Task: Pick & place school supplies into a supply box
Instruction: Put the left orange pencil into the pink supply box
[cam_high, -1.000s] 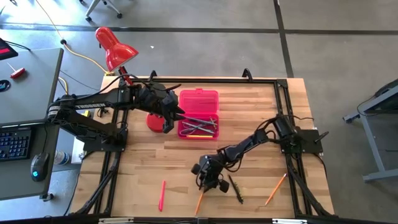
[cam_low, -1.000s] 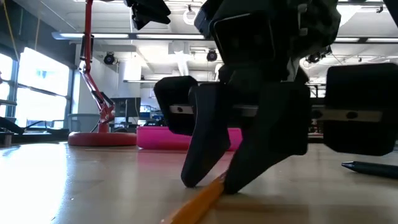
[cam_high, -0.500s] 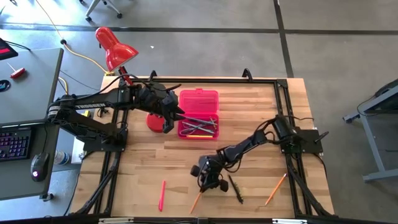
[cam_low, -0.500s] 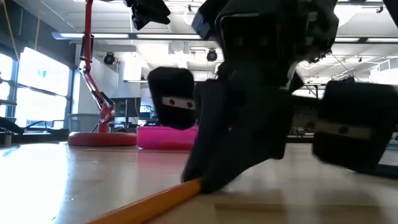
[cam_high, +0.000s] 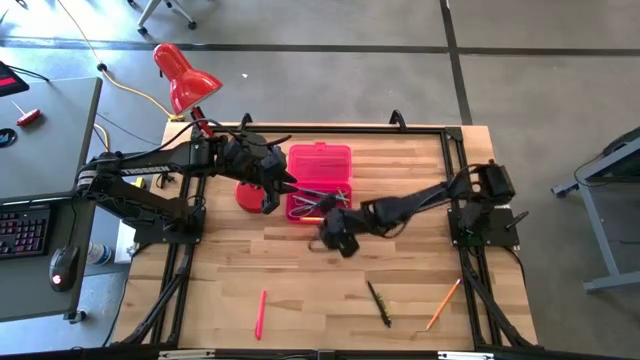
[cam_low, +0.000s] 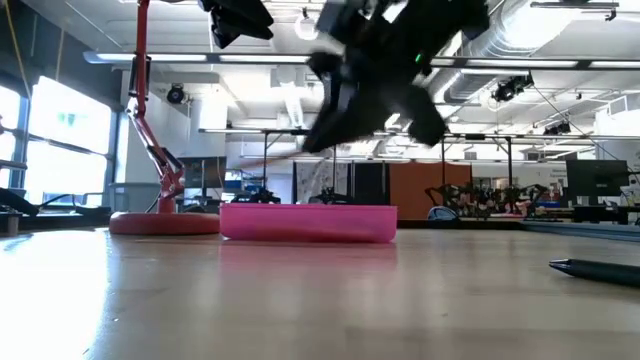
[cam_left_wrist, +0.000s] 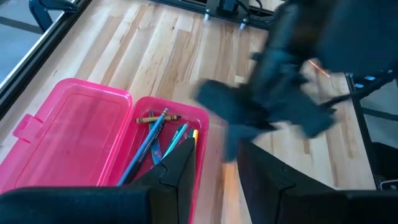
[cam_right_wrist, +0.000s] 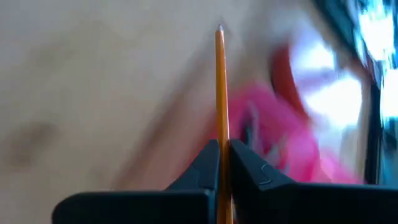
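the pink supply box (cam_high: 319, 183) lies open on the counter (cam_high: 420, 175), and i take it as the landmark. several pens and pencils (cam_left_wrist: 154, 134) are already inside its tray, so part of the task looks done.

the right gripper (cam_high: 333, 228) hangs just beside the box, at its side toward the front edge of the counter, with its jaws closed on an orange pencil (cam_right_wrist: 221, 93). in the right wrist view the pencil sticks straight out between the jaws, and the pink of the box shows blurred behind it. the pencil is above the counter and not yet in the box.

the left gripper (cam_high: 272, 187) waits at the other side of the box, next to the red lamp base (cam_high: 247, 195); its jaws stand apart and hold nothing.

still left on the counter, well apart from the box toward the front edge: a pink-red pen (cam_high: 260, 313), a dark pen (cam_high: 379, 303) and another orange pencil (cam_high: 442, 304). i judge the task roughly half done, with these three and the held pencil remaining
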